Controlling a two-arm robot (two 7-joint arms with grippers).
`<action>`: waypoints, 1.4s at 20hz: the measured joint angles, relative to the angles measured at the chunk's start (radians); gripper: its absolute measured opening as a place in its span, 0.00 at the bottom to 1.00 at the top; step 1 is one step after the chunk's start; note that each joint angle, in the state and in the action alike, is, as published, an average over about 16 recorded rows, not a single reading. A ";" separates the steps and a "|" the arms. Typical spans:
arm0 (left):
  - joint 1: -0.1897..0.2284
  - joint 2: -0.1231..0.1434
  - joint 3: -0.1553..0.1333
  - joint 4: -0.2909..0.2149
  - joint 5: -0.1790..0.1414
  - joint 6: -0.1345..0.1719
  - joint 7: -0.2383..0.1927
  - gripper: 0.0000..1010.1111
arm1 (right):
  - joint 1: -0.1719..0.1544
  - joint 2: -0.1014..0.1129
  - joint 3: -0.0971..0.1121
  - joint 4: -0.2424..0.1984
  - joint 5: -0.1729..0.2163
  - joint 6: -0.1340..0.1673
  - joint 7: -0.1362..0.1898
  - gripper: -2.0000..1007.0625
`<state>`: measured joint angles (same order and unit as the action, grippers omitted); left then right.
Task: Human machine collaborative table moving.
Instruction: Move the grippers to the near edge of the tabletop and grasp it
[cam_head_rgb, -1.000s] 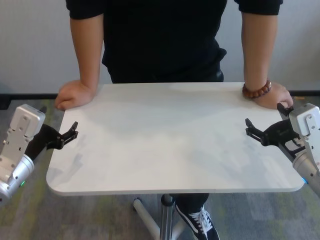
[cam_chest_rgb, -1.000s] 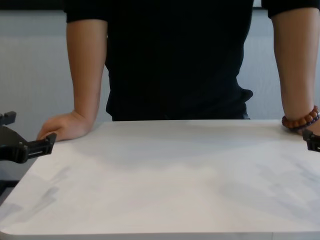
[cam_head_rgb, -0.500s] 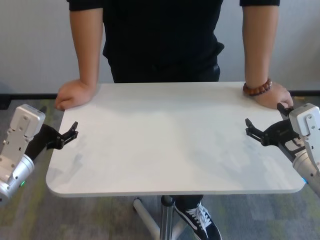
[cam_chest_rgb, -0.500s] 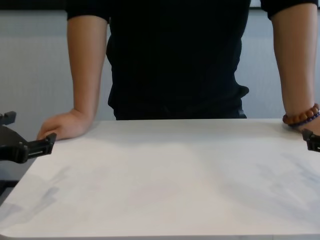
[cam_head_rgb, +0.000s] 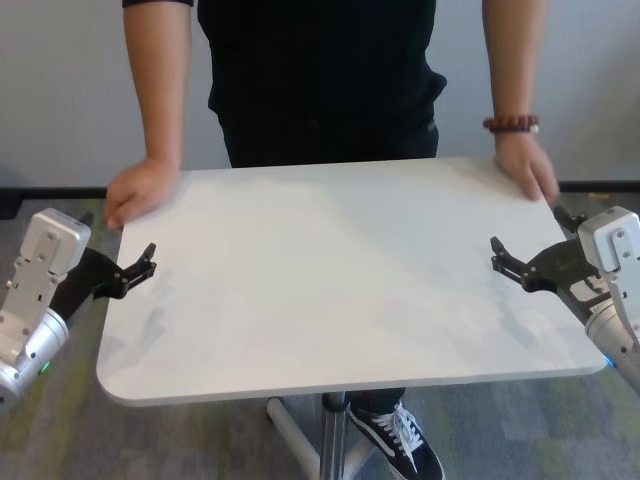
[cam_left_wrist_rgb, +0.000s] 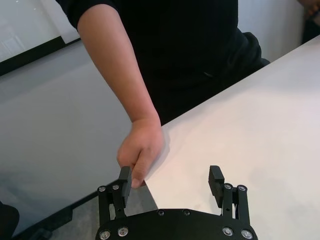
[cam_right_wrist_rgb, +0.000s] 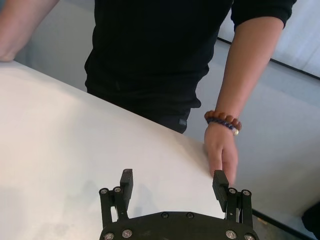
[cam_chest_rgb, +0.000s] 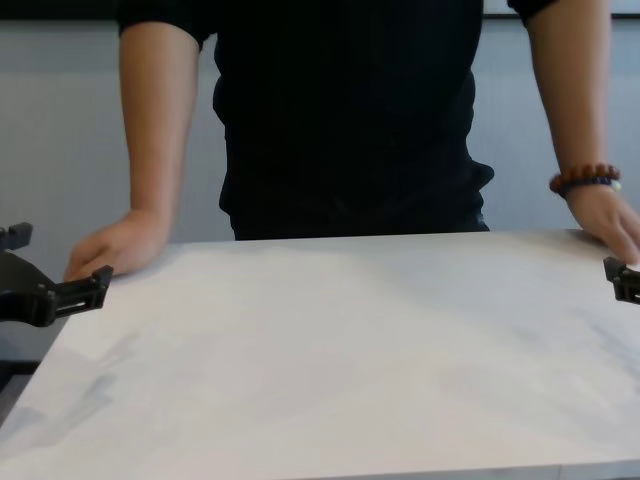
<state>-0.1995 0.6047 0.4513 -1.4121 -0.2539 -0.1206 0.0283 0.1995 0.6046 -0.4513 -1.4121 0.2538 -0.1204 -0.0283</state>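
Standing behind surface (cam_head_rgb: 330, 280), human (cam_head_rgb: 320, 80) grips both far corners. Left hand (cam_head_rgb: 135, 272) at left edge, fingers together, curled over it. Right hand (cam_head_rgb: 515, 268) at right edge, fingers likewise together.

Counts: 1 table, 1 human, 2 grippers
One white table (cam_head_rgb: 340, 270) on one grey centre post (cam_head_rgb: 334, 437); one human (cam_head_rgb: 320, 75) with two hands on the far edge, one on the left (cam_head_rgb: 140, 190) and one on the right (cam_head_rgb: 527, 165), one beaded bracelet (cam_head_rgb: 511, 124), one sneaker (cam_head_rgb: 405, 447); two black grippers: left gripper (cam_head_rgb: 138, 268), right gripper (cam_head_rgb: 505, 262), two fingers each
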 joint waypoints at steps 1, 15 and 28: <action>0.000 0.000 0.000 0.000 0.000 0.000 0.000 0.99 | 0.000 0.000 0.000 0.000 0.000 0.000 0.000 0.99; 0.000 0.000 0.000 0.000 0.000 0.000 0.000 0.99 | 0.000 0.000 0.000 0.000 0.000 0.000 0.000 0.99; 0.000 0.000 0.000 0.000 0.000 0.000 0.000 0.99 | 0.000 0.000 0.000 0.000 0.000 0.000 0.000 0.99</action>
<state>-0.1995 0.6046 0.4513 -1.4121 -0.2539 -0.1206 0.0283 0.1995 0.6046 -0.4513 -1.4121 0.2538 -0.1205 -0.0283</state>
